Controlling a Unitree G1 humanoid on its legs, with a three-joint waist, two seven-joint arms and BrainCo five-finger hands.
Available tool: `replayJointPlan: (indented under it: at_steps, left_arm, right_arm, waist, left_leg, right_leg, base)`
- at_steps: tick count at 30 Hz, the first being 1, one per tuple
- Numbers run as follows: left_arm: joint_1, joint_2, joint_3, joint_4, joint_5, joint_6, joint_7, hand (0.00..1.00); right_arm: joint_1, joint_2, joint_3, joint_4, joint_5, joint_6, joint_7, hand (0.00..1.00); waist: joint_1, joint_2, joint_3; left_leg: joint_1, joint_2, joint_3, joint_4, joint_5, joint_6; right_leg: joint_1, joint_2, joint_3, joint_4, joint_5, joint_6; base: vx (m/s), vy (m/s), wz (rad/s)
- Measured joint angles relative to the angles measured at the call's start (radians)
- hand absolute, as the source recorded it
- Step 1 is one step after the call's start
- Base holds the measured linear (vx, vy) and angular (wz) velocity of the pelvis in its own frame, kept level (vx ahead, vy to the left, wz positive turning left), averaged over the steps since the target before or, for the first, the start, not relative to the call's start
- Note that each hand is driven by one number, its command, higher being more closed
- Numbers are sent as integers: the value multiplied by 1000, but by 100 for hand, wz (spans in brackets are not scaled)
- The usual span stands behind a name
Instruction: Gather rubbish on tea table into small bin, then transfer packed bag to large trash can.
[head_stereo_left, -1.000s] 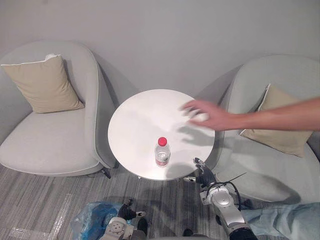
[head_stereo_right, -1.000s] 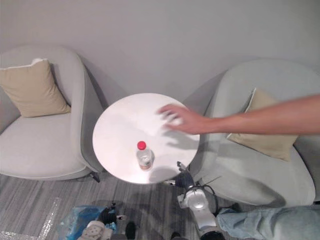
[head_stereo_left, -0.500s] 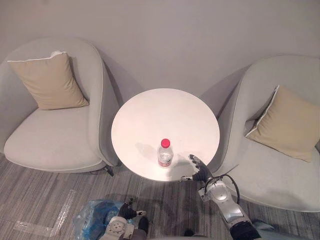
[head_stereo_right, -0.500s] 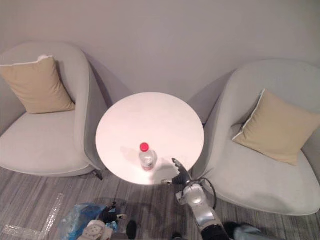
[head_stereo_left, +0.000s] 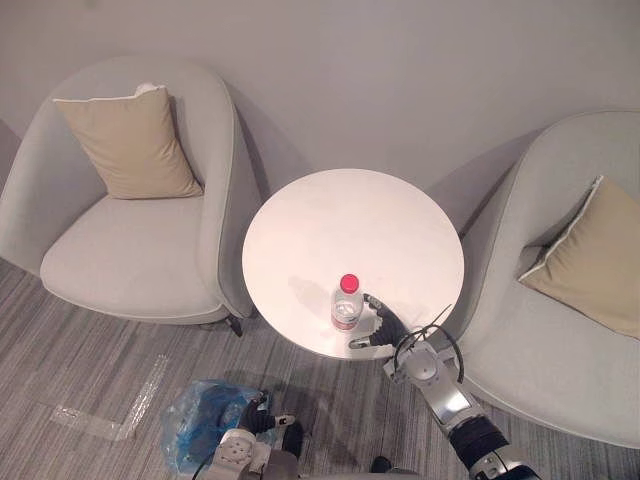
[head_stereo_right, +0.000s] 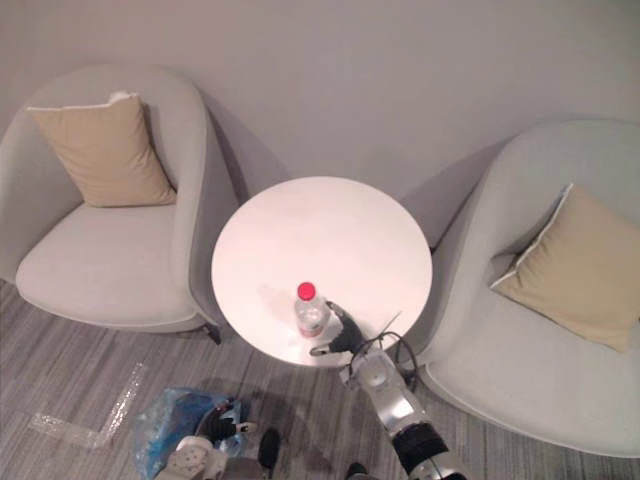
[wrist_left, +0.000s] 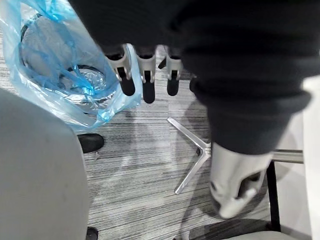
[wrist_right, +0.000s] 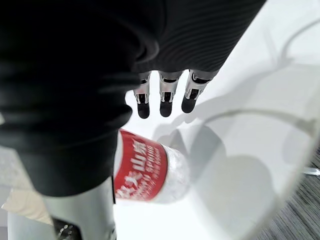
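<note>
Closing on a bottle that could topple

Right hand (head_stereo_left: 385, 325) hovers over the table's (head_stereo_left: 350, 220) near edge, fingers straight and apart from the thumb, gripping nothing. The bottle (head_stereo_left: 346, 303) stands upright just beside them, close to that edge. A touch from the fingertips before the thumb comes round would likely knock it over, and it could roll off to the floor (head_stereo_left: 100, 360). Left hand (wrist_left: 146, 75) hangs low, fingers straight and empty, beside the bin (head_stereo_left: 185, 445) with its slack blue bag (wrist_left: 65, 95); a careless drop might catch the crumpled mouth.
</note>
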Motion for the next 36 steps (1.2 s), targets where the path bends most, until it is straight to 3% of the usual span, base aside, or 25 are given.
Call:
replayJointPlan:
  at_steps: [5,14,15,29,36]
  left_arm:
    - [-1,4,2,-17,-18,0,1,0]
    - [-3,6,2,-44,-21,-2,0,0]
    - [-3,6,2,-46,-23,-3,0,0]
    - [-3,11,2,-68,-57,-4,1,0]
    - [-3,11,5,-63,-55,1,0,0]
  right_arm:
    - [-17,45,-35,0,1,0,-56,0]
    - [-107,55,-48,35,24,-24,-82,0]
    - [-123,54,-48,42,41,-24,-82,100]
    - [-199,53,-49,73,103,-49,-113,100]
    - [19,49,-70,-167,124,-54,-97,100]
  waist:
    - [12,-2,17]
    - [25,-2,46]
    - [26,-1,49]
    - [40,-1,72]
    - [34,-1,72]
  left_leg:
    - [-5,-2,-4,0,1,0]
    - [-22,-2,-7,0,6,2]
    - [-24,-3,-11,0,6,1]
    - [-34,-3,-28,0,11,-1]
    - [-9,1,4,0,7,3]
  right_leg:
    - [-2,-1,-3,0,0,0]
    - [-18,-2,-7,2,1,-1]
    - [-18,-2,-10,2,1,-1]
    - [-18,-3,-1,8,3,-2]
    - [-17,-8,55,20,4,0]
  base:
    - [-3,-4,3]
    - [-14,-2,2]
    - [-27,-4,5]
    - [-8,-3,6]
    - [-14,2,-14]
